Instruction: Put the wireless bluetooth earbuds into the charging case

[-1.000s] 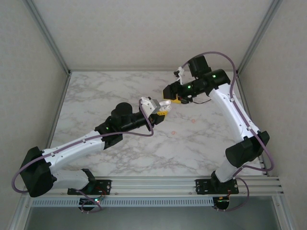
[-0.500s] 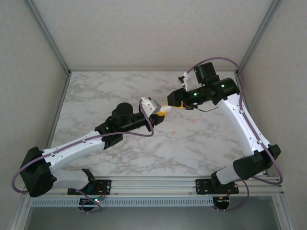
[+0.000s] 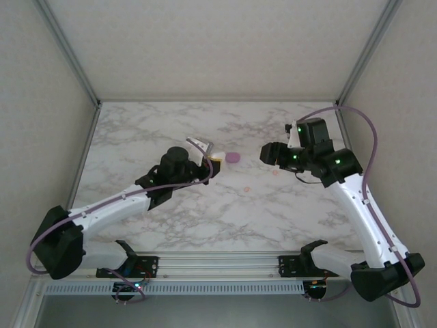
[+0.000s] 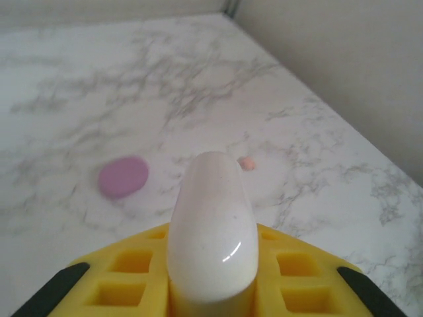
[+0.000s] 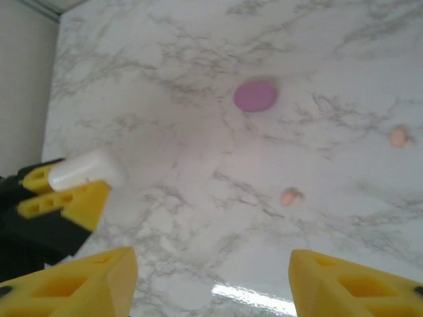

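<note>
One bud (image 3: 275, 172) lies on the table (image 3: 150, 130), close to the right gripper (image 5: 211, 264), on the side nearer the arm bases. A second bud (image 3: 247, 188) lies more toward the middle, between the two arms. Both are peach, tiny and roundish. They are too small to tell which way they point.

The right arm is nearer to both buds. Its fingers stand partly open with nothing in them. In its wrist view, one bud sits just ahead of one finger.

The case (image 4: 211, 218) is white and shaped like a pebble. The left gripper (image 4: 211, 264) pinches it tight and holds it up off the table, long end sticking out forward. A purple piece (image 4: 123, 177) lies on the table just past it.

The next move is likely the right gripper going down onto the close bud.
</note>
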### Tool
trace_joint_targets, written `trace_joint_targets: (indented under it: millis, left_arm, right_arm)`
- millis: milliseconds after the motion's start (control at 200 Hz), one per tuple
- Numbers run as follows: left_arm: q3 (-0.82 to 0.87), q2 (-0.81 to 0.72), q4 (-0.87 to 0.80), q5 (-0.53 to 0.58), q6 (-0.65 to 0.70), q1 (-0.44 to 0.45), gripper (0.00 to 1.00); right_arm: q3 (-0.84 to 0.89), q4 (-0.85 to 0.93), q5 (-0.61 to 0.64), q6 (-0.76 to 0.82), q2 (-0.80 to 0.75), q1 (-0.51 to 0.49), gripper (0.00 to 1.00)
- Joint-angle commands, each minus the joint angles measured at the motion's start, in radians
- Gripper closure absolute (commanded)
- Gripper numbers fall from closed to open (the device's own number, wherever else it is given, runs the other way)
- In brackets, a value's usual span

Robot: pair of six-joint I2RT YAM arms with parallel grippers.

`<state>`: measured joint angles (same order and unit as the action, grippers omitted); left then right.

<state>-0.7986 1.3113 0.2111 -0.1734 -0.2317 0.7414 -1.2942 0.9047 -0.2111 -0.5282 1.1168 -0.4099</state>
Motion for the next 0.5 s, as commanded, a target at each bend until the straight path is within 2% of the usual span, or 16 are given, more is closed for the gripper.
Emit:
trace_joint_targets:
  millis: [0,210,496]
  left_arm:
    - [-0.043,0.099,-0.127,-0.090,-0.192,-0.064,0.97]
    - [-0.193,0.327,-0.230,-0.242,-0.282,-0.121,0.96]
    - [-0.357,0.555,-0.291,-0.289,-0.317,-0.163,0.95]
  right_arm:
    - [0.050,-0.055,0.038,-0.061,-0.008,0.006,0.37]
    - [0.113,-0.052,0.004,-0.098,-0.026,0.006,0.38]
    - [0.195,-0.070,0.004,-0.155,-0.090,0.006,0.38]
